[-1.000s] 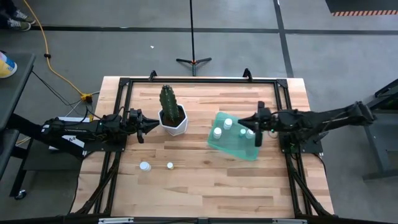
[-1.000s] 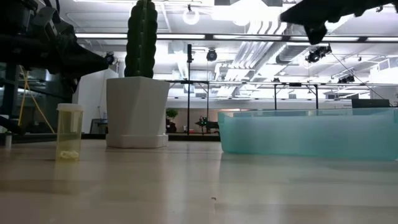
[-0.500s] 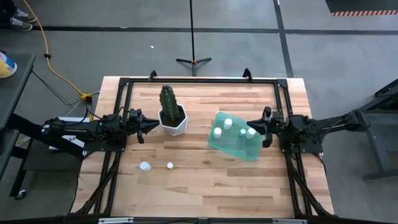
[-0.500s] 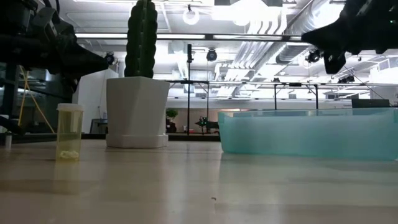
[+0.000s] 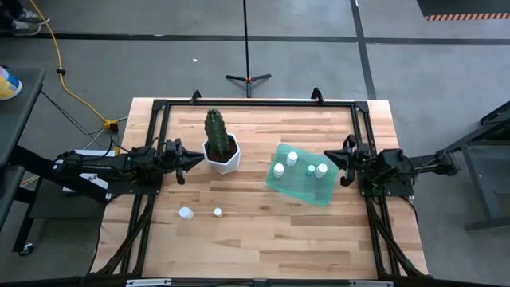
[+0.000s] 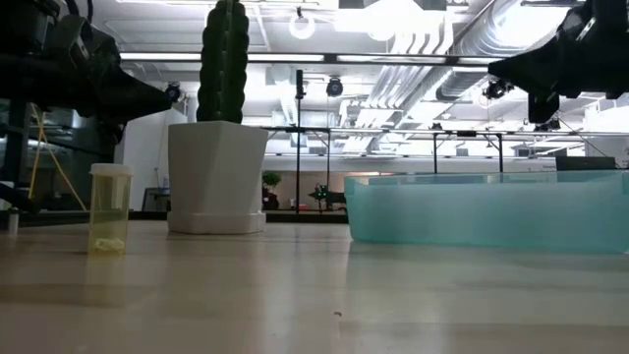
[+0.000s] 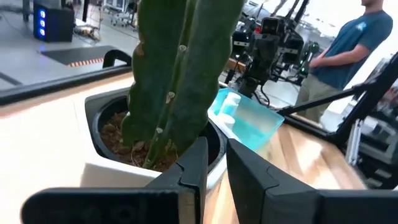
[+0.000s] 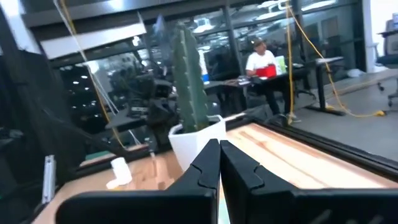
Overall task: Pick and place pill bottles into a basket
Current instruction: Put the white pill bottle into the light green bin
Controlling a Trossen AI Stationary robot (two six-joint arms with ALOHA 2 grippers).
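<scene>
Several small white-capped pill bottles [image 5: 292, 158] stand in the teal basket [image 5: 296, 190] at the table's right middle. Two more bottles [image 5: 186, 213] [image 5: 217, 212] stand on the wood near the front left; one shows in the low view [image 6: 108, 208]. My right gripper [image 5: 330, 159] is shut and empty, just past the basket's right end and above it [image 6: 494, 67]. My left gripper [image 5: 199, 159] waits beside the white cactus pot [image 5: 223, 153], on the pot's left, its fingers a narrow gap apart [image 7: 216, 149] and empty.
The white faceted pot with a tall cactus [image 6: 218, 147] stands between my left gripper and the basket. A black frame [image 5: 255, 102] runs round the tabletop. People show in the room beyond the table [image 7: 348, 43] [image 8: 261, 62]. Bare wood lies along the front edge [image 5: 279, 239].
My right gripper has drawn back from over the basket toward the table's right edge and come a little lower, staying shut and empty. The bottles and the basket have stayed where they were.
</scene>
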